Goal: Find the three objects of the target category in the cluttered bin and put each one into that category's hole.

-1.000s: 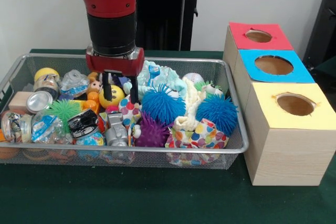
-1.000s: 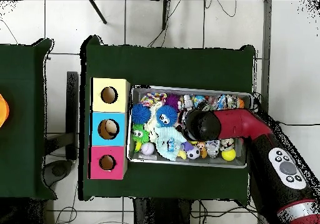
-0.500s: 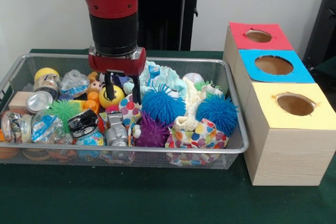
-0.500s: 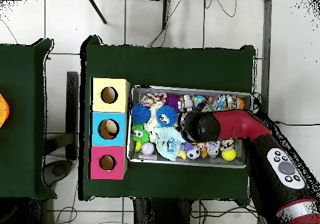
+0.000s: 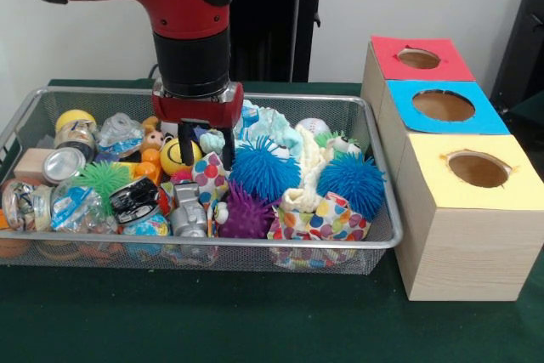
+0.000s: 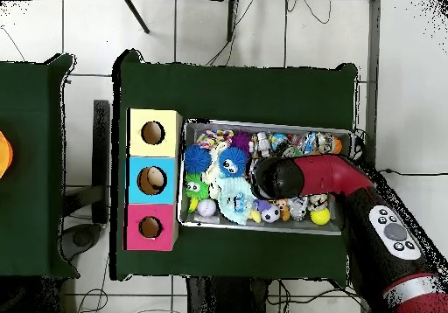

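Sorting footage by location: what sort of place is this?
Probably a robotics lab: a red robot arm over a wire bin of toys, wooden sorting boxes, and cables across a tiled floor.

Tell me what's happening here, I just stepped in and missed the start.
The red and black arm has its gripper lowered into the wire bin of toys and cans, its open fingers around a small pale blue thing. Beside the bin stand three wooden boxes with holes in their red, blue and yellow tops.

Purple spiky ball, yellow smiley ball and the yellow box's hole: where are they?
purple spiky ball point(image 5: 246, 215), front view, middle of its spikes.
yellow smiley ball point(image 5: 174, 157), front view, on its face.
yellow box's hole point(image 5: 478, 169), front view, dark opening on top.
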